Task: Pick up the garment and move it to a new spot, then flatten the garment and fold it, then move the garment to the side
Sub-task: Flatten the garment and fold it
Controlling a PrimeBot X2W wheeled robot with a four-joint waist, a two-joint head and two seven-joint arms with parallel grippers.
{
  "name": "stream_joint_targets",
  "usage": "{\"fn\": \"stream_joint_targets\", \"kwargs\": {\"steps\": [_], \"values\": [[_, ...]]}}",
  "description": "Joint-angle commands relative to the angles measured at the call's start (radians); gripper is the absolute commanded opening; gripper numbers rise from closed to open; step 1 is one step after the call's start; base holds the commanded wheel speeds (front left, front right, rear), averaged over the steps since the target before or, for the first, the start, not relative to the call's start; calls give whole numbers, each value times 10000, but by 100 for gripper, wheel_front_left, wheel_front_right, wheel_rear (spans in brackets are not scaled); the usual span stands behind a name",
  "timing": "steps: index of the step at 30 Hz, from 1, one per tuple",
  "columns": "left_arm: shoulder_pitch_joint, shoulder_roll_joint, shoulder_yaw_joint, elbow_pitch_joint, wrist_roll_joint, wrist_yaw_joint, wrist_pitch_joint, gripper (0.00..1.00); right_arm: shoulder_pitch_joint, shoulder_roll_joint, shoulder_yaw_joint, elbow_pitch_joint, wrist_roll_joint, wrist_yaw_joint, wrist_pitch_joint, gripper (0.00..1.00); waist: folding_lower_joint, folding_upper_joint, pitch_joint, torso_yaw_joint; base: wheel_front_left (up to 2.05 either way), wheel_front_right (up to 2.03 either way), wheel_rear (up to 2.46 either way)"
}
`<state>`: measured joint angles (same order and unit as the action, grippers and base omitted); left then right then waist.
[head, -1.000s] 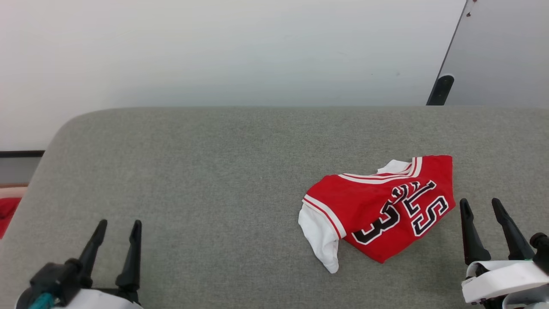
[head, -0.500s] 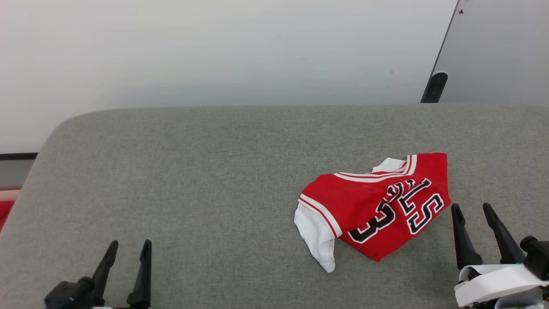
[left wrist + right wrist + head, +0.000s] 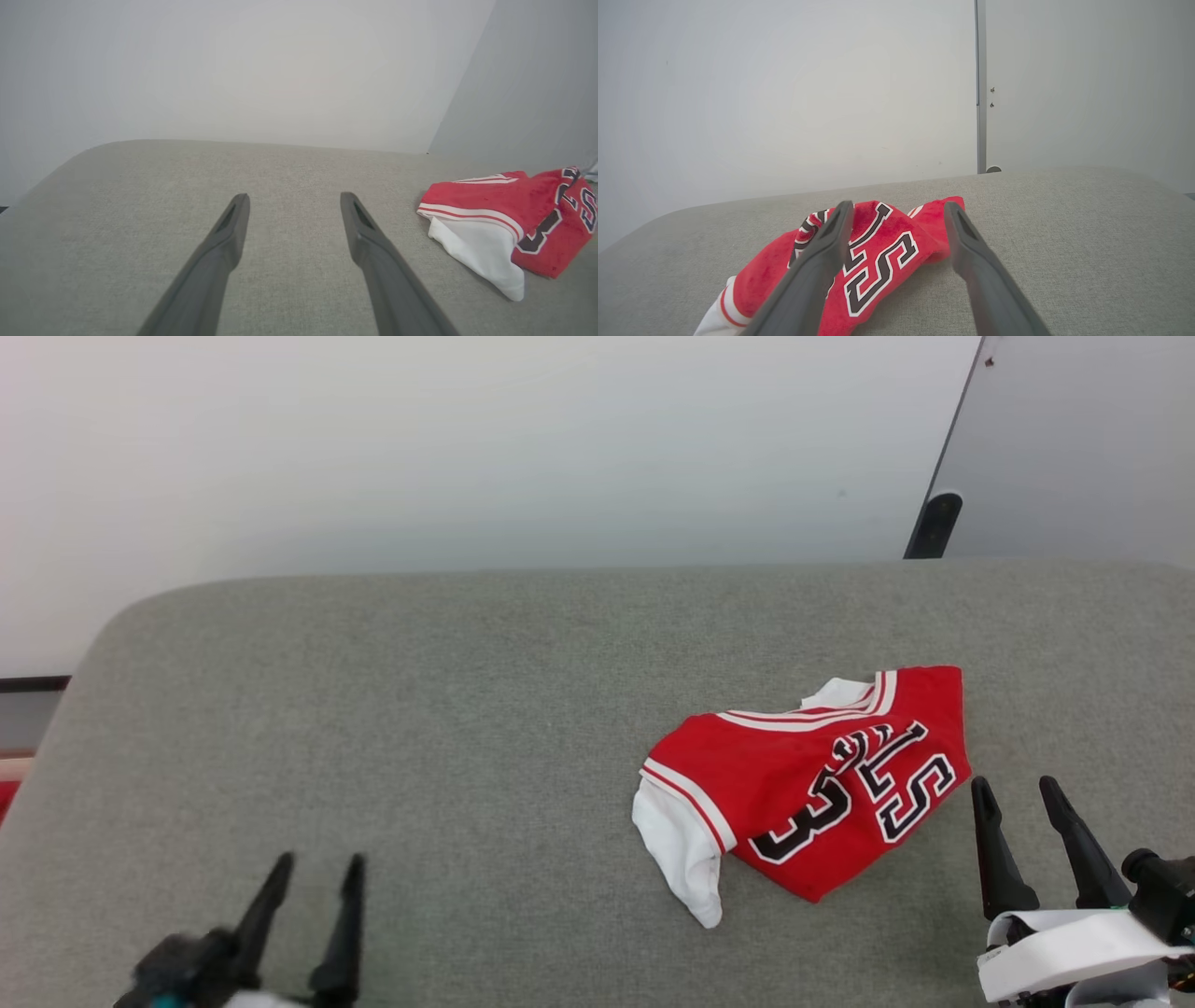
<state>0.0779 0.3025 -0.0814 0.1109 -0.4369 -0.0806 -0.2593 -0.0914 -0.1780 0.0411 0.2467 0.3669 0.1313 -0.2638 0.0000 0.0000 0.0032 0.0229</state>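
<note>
Right gripper (image 3: pixel 1013 786): two dark fingers spread wide, nothing between them. The tips sit just beside the right corner of the garment (image 3: pixel 812 784), with a small gap visible from the head view. In the right wrist view, one finger crosses in front of the black "LS" lettering and the other lies over bare cushion past the red edge.

Left gripper (image 3: pixel 319 863): fingers also spread and empty, well apart from the garment, off to its left.

Garment: red jersey, crumpled and partly doubled over, lying on the grey padded surface (image 3: pixel 420 709). Lettering and a "3" face up. A white sleeve (image 3: pixel 686 854) sticks out at its near-left corner, and striped trim runs along its far edge.

Beyond the garment is a white wall (image 3: pixel 467 448). Beyond it and to the right is a grey panel (image 3: pixel 1102 448).
</note>
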Motion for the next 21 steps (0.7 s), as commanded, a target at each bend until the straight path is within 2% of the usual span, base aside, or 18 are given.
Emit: {"fn": "stream_joint_targets", "kwargs": {"steps": [1,5,7,8,10,15,21], "values": [[-440,135,-253,-36,58,-144,204,100,-57,40,17,-84,44,-10,-6,100,0,0,120,-102,0,0,0],[-1853,490,-913,46,-70,-380,977,100,-176,69,11,-168,68,-10,-6,100,0,0,324,-207,0,0,0],[-2768,905,-1407,275,-37,-450,1658,100,-314,77,71,-210,71,-10,-6,100,0,0,533,-340,0,0,0],[-3289,940,-1663,438,-287,-485,2081,100,-401,89,84,-235,65,-10,-6,100,0,0,679,-414,0,0,0],[-4324,1327,-2602,717,-540,-514,3071,100,-575,104,109,-266,7,-10,-6,100,0,0,1001,-584,0,0,0],[-6681,2032,-4770,1696,-2277,-485,5542,100,-995,285,128,-319,-68,-10,-6,100,0,0,1795,-987,0,0,0],[-8568,2376,-6756,2660,-4391,-490,8001,100,-1321,550,48,-292,-106,-10,-6,100,0,0,2459,-1546,0,0,0]]}}
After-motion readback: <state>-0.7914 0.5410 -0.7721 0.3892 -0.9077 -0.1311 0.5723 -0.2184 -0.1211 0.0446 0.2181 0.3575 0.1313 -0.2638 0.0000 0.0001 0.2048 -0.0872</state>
